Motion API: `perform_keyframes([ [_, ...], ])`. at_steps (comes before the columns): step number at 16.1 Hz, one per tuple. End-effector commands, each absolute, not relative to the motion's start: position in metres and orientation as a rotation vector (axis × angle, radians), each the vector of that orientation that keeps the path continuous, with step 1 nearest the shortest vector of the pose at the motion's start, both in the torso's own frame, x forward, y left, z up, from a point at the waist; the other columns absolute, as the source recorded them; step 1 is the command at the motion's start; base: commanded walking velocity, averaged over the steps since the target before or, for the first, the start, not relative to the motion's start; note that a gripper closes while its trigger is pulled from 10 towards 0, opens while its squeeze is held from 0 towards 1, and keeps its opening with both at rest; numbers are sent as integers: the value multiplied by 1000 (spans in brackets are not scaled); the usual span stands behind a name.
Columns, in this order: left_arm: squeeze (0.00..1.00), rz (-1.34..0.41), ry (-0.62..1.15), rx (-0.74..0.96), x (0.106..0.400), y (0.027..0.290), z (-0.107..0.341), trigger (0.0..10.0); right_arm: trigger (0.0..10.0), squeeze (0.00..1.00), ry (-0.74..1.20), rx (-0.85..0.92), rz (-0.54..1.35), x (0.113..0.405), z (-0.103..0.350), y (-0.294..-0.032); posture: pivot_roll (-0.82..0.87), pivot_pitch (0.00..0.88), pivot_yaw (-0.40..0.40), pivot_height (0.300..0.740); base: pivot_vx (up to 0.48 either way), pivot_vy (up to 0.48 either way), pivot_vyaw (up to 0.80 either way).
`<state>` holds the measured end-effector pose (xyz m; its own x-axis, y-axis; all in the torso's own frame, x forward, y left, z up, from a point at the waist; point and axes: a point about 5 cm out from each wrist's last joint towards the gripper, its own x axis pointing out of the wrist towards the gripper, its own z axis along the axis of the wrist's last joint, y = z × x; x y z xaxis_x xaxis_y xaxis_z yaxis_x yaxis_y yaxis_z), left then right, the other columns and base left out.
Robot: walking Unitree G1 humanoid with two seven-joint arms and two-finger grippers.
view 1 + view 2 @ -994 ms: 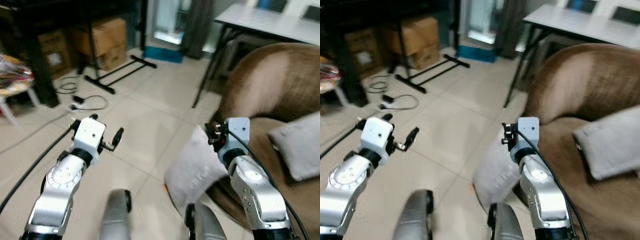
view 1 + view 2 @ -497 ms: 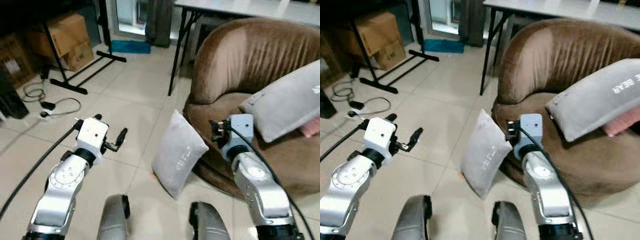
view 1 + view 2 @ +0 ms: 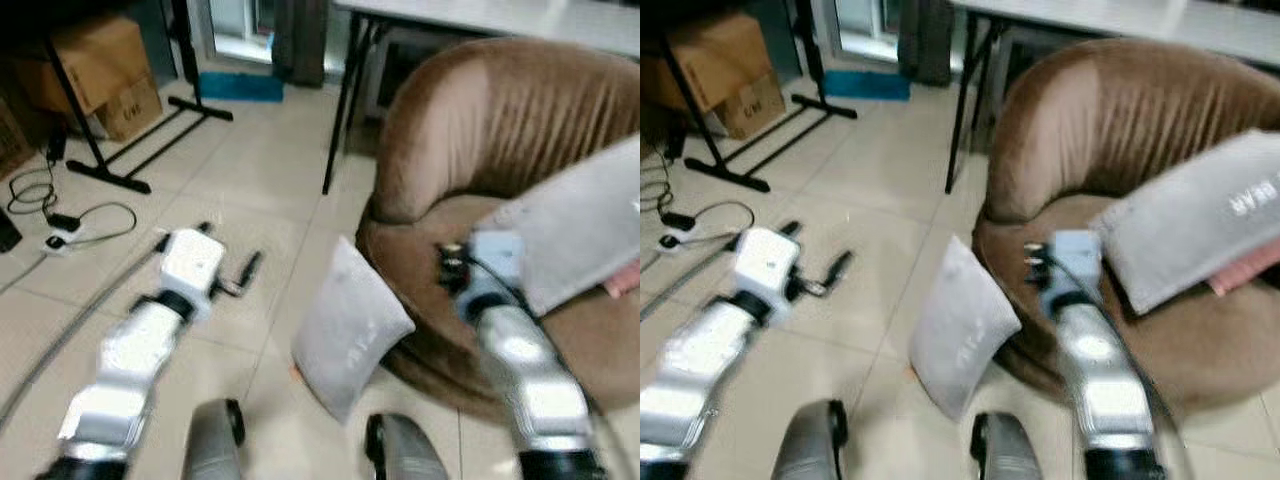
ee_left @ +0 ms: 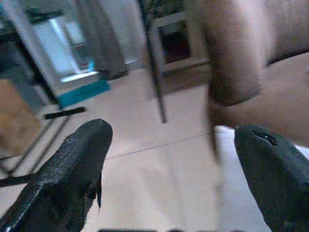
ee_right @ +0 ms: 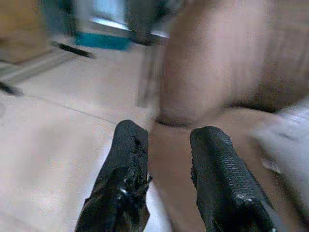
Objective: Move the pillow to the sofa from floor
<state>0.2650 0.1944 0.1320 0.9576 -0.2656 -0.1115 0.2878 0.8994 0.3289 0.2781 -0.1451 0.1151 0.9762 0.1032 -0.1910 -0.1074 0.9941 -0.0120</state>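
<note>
Grey pillow: the pillow (image 3: pixel 350 328) stands on edge on the tiled floor (image 3: pixel 250 210), leaning against the front of the brown sofa (image 3: pixel 500 130), between the two arms and low in front of the robot.
Long axis: it runs tilted from the upper corner near the sofa seat down to the lower corner on the floor, closer to upright than flat.
Second pillow: another grey pillow (image 3: pixel 1200 225) already lies on the sofa seat, well apart from the one on the floor.
Left gripper: the left gripper (image 3: pixel 245 272) hovers over bare floor, to the left of the pillow and near its upper edge; jaws spread wide with nothing between them.
Right gripper: the right gripper (image 5: pixel 169 159) is raised over the sofa's front edge, to the right of the pillow; jaws part-way apart, holding nothing.
Nearer arm: both sit at about the same distance, one on each side; the right seems slightly closer to the pillow's upper corner.
Coming move: likely both arms must drop and close in from either side of the pillow.
Background: cardboard boxes (image 3: pixel 95 70), a cable (image 3: pixel 60 215) and a surface (image 3: pixel 500 15) behind the sofa.
</note>
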Motion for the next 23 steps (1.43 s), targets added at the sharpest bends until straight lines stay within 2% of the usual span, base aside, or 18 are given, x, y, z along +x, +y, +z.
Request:
perform_keyframes([
  [1,0,-314,49,351,267,186,134,10000,10000,0,183,-44,78,277,116,-157,-71,0,-55,577,326,0,0],
  [13,0,-312,47,368,267,187,134,10000,10000,0,187,-50,97,278,114,-155,-64,0,-59,577,306,0,0],
  [23,0,-345,47,393,269,184,131,10000,10000,0,215,-30,106,291,107,-163,-69,0,-51,477,0,0,0],
])
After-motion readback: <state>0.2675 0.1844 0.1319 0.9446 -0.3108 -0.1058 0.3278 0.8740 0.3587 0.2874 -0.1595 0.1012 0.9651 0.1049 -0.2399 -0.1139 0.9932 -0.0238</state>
